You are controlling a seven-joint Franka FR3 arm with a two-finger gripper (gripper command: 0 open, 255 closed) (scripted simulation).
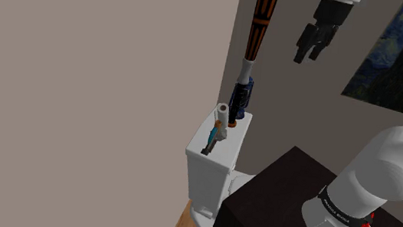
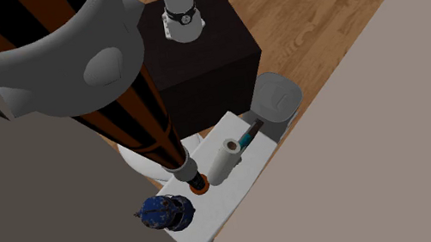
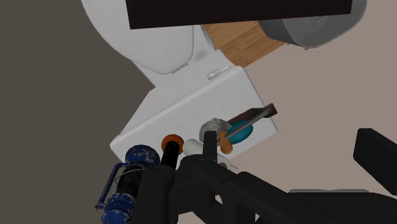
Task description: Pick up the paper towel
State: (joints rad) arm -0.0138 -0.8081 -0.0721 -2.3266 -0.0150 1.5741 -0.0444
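The gripper (image 1: 306,57) hangs high above the toilet tank (image 1: 214,164), near the wall, its two black fingers spread apart with nothing between them. The paper towel (image 1: 222,114), a small white roll, stands upright on the tank's lid well below the gripper. Just beside it on the lid lies a teal and orange tool (image 1: 213,139), and on the roll's other side rises a long pole (image 1: 262,23) striped orange and black, with a dark blue object (image 1: 242,94) next to its lower end. In the second exterior view the roll (image 2: 223,161) sits between the pole's orange base and the tool. The arm's dark stand (image 1: 275,209) is just beside the toilet
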